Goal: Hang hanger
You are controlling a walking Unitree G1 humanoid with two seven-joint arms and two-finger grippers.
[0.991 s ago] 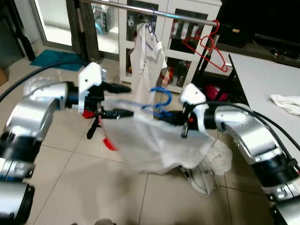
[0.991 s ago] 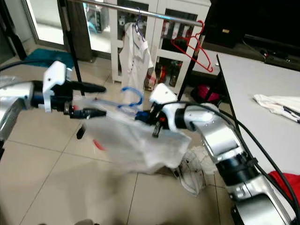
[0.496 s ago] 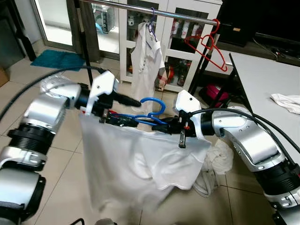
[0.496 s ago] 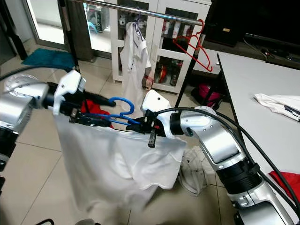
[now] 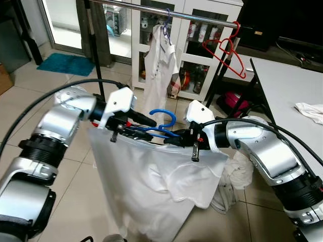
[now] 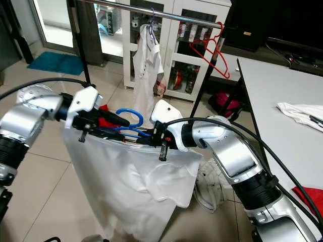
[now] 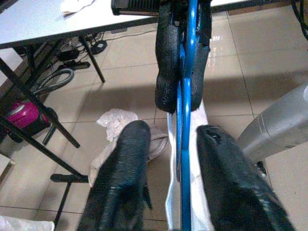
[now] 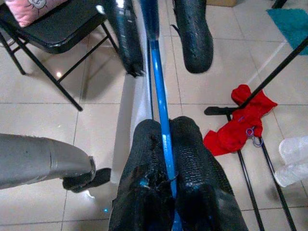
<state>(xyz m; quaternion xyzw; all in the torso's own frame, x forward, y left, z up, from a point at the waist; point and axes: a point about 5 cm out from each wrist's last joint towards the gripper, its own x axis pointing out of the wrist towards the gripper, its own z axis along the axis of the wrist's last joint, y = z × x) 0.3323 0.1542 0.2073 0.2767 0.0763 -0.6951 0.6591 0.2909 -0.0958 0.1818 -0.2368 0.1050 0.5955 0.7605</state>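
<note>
Two grippers meet at the blue hanger below the rail: your right gripper pinches its wire, your left gripper straddles it open. The draped white shirt looks light and floppy; hold the stiff wire near the hook.

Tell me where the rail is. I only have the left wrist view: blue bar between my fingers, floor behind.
Observer: The rail runs above and ahead of the blue hanger, past its hook.
Operator: Free spot on it?
Observer: A white shirt hangs mid-rail and a red hanger sits near its right end, with bare bar between them.
Operator: Anything on ours?
Observer: Yes, a white garment drapes from it and hangs low.
</note>
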